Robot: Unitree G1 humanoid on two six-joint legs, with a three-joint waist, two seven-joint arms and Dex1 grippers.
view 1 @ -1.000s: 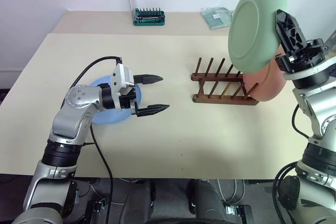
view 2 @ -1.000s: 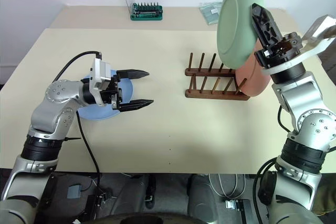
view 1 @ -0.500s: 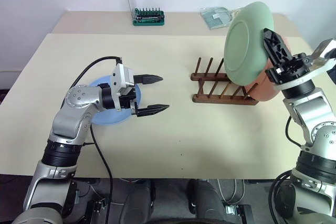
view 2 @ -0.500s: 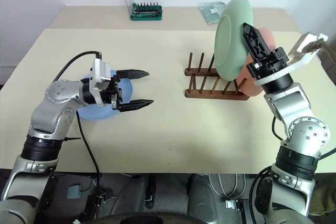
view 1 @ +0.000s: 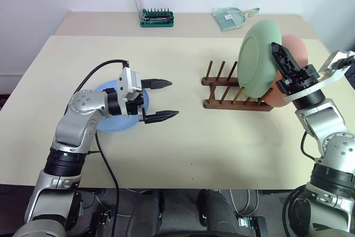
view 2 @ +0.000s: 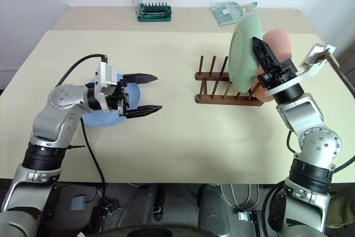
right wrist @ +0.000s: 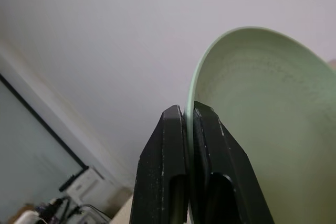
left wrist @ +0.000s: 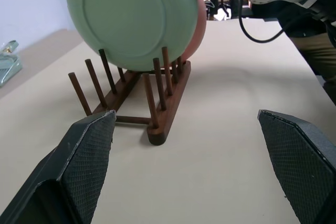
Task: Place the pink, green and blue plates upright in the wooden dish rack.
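The right gripper point(view 2: 260, 54) pinches the green plate point(view 1: 257, 56) by its rim, upright over the rack point(view 1: 236, 94) beside the slotted pink plate point(view 1: 293, 54); the left gripper point(view 1: 161, 99) hangs wide above the blue plate point(view 1: 105, 123).

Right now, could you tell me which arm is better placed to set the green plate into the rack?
The right: its gripper is shut on the green plate just above the rack. The left gripper is open above the table.

We note the left gripper point(view 1: 160, 100) held level over the table's left side, pointing right, fingers spread wide, nothing between them. Right gripper point(view 1: 279, 58) angles up and left at the far right, fingers clamped on the green plate point(view 1: 256, 56) rim.
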